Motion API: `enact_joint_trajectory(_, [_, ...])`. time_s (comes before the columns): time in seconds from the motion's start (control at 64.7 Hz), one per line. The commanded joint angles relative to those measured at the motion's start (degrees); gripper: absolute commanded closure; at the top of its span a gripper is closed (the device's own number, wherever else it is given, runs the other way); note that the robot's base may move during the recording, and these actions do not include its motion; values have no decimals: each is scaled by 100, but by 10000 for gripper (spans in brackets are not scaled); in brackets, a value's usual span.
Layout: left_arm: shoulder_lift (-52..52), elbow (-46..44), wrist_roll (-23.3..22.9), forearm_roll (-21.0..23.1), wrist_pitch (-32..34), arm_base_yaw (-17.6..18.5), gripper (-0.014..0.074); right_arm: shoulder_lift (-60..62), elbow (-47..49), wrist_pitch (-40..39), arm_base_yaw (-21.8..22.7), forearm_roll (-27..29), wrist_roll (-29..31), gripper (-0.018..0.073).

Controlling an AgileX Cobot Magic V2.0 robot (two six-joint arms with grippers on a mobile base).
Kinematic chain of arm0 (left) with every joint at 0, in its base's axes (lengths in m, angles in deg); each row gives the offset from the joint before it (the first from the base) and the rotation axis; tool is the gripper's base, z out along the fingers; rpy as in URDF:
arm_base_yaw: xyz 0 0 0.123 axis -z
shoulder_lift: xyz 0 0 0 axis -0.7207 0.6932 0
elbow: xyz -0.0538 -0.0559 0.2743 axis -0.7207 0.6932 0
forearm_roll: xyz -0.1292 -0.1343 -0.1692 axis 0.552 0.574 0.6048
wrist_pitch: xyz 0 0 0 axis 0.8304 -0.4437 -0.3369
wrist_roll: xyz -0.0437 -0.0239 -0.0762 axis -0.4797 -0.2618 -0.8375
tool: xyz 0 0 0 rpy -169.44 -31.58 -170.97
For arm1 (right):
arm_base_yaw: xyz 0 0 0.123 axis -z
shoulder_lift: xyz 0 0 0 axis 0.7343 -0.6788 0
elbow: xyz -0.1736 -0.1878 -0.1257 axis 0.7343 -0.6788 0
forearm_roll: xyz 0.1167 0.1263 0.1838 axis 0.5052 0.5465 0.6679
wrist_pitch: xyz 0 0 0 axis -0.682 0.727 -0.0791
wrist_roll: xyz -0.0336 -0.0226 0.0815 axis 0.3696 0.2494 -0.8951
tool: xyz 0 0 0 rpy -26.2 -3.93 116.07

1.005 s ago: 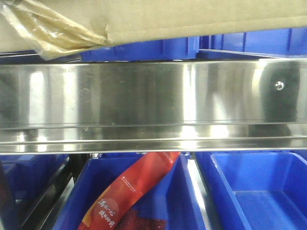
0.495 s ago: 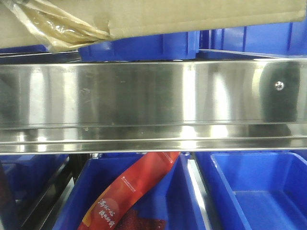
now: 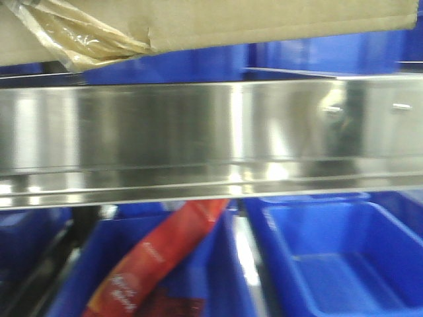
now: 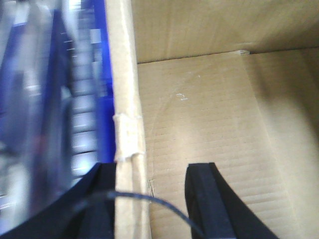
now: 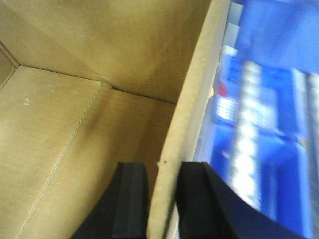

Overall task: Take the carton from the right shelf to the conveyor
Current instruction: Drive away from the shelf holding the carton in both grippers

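The brown carton (image 3: 264,20) fills the top of the front view, a crumpled tape strip (image 3: 79,39) hanging from its underside. My left gripper (image 4: 152,172) straddles the carton's left wall (image 4: 124,99). Its outer finger lies against the wall and its inner finger (image 4: 202,199) stands apart from the wall, over the carton floor (image 4: 209,114). My right gripper (image 5: 163,169) is shut on the carton's right wall (image 5: 194,99), one finger inside and one outside. The carton's inside (image 5: 75,99) is bare. A roller conveyor rack is in view.
A steel shelf rail (image 3: 198,132) runs across the front view under the carton. Below it stand blue bins (image 3: 330,264); the left one holds a red packet (image 3: 152,257). More blue bins (image 3: 317,56) sit behind the carton, and blue bins blur past both wrist views.
The rail, bins and red packet have slid left and slightly up in the front view, now blurred. The carton keeps its place at the top of the frame.
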Motion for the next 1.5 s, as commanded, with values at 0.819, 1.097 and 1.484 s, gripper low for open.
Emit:
enact_joint_trajectory(0.819, [-73,-17,193,415,73,79,604,82,25,-588,-4,40,149,626])
enact_joint_trajectory(1.097, [-73,-17,193,415,73,79,604,82,25,-588,-4,40,149,626])
enact_joint_trajectory(1.484, [-73,-17,193,415,73,79,604,82,25,-588,-4,40,149,626])
